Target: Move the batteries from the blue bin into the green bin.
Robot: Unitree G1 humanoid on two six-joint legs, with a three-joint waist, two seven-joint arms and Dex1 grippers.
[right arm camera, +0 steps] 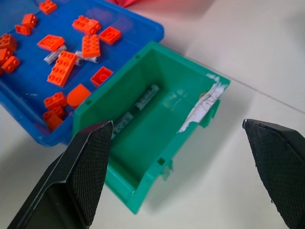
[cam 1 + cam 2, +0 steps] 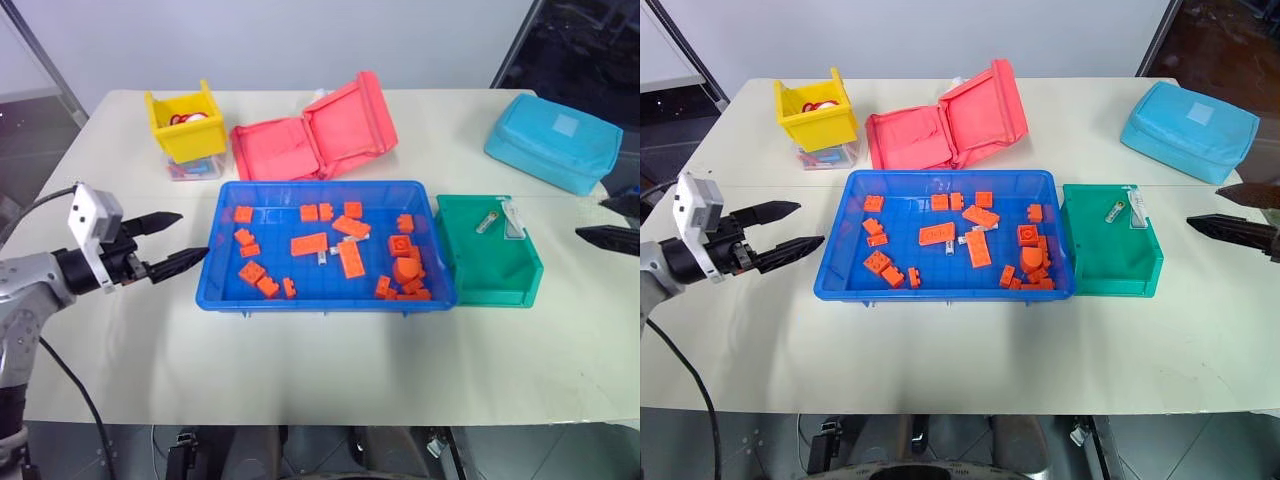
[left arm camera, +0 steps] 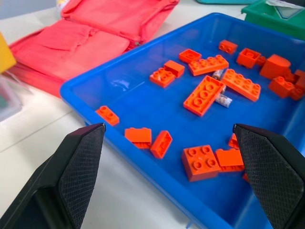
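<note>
The blue bin (image 2: 215, 255) sits mid-table, scattered with orange bricks (image 2: 310, 243). Among the bricks lie small grey batteries (image 3: 222, 99), also visible in the right wrist view as batteries (image 1: 55, 55). The green bin (image 2: 490, 282) stands against the blue bin's right side, and one battery lies on its floor. My left gripper (image 2: 192, 236) is open and empty, hovering just left of the blue bin's left wall. My right gripper (image 2: 1203, 206) is open and empty, to the right of the green bin and pointing toward it.
A yellow bin (image 2: 185, 125) on a clear box stands at the back left. An open pink pouch (image 2: 315, 135) lies behind the blue bin, and a light-blue zipped pouch (image 2: 553, 140) at the back right. A white paper scrap (image 1: 202, 107) rests in the green bin's corner.
</note>
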